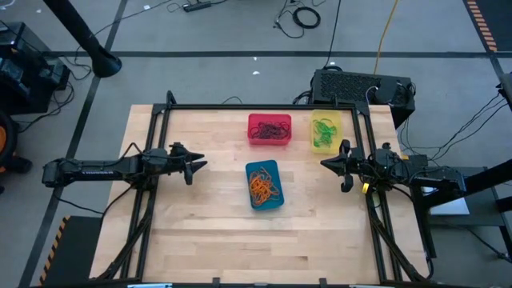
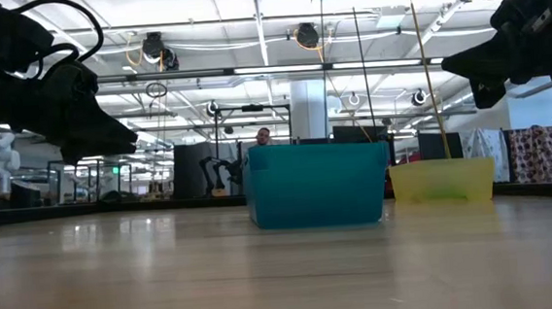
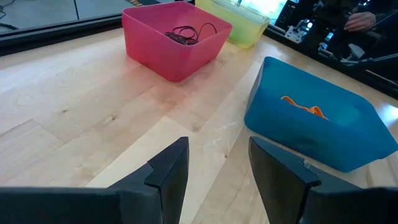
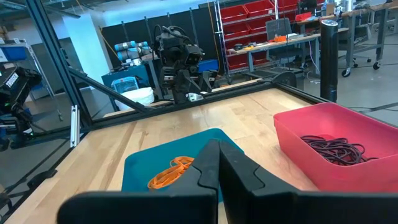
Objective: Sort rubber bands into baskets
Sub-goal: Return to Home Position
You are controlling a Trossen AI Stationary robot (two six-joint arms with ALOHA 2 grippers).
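Observation:
Three baskets stand on the wooden table. The red basket [image 1: 270, 129] at the far middle holds dark rubber bands [image 3: 186, 33]. The yellow basket [image 1: 326, 132] to its right holds green rubber bands [image 1: 323, 133]. The blue basket [image 1: 264, 185] at the middle holds orange rubber bands [image 1: 263, 186]. My left gripper [image 1: 194, 166] hovers open at the table's left, pointing toward the blue basket, with nothing between its fingers [image 3: 166, 174]. My right gripper [image 1: 324, 164] hovers shut at the table's right, level, above the table and clear of the baskets.
A black metal frame [image 1: 240, 106] borders the table on the far, left and right sides. Bare wood lies in front of the blue basket toward the near edge [image 1: 256, 256]. A black box [image 1: 360, 86] sits beyond the far right corner.

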